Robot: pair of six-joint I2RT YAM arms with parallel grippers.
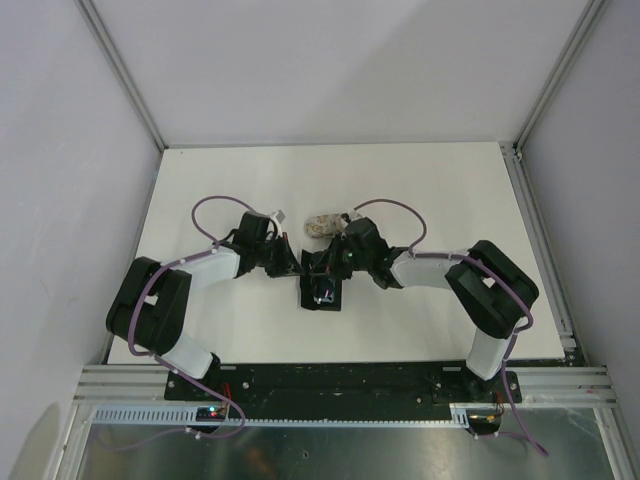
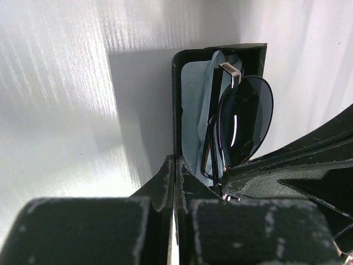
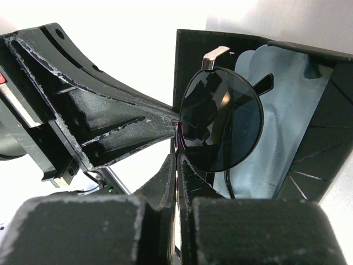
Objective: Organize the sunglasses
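Note:
A black oblong case (image 1: 322, 296) lies open mid-table, lined with a blue cloth (image 3: 289, 105). The thin wire-frame sunglasses (image 3: 220, 118) stand on edge inside it, dark rounded lens (image 2: 245, 118) facing sideways. My right gripper (image 3: 177, 157) is shut on the rim of that pair, from the right (image 1: 328, 264). My left gripper (image 2: 175, 161) is shut on the case's upright side wall (image 2: 177, 99), coming from the left (image 1: 292, 263). The two grippers nearly touch; the left fingers (image 3: 110, 121) fill the upper left of the right wrist view. The chunky black pair is out of view.
A beige patterned oval case (image 1: 322, 224) lies just beyond the grippers. Grey walls enclose the white table (image 1: 450, 200) on three sides. The arm bases sit on the rail (image 1: 340, 382) at the near edge.

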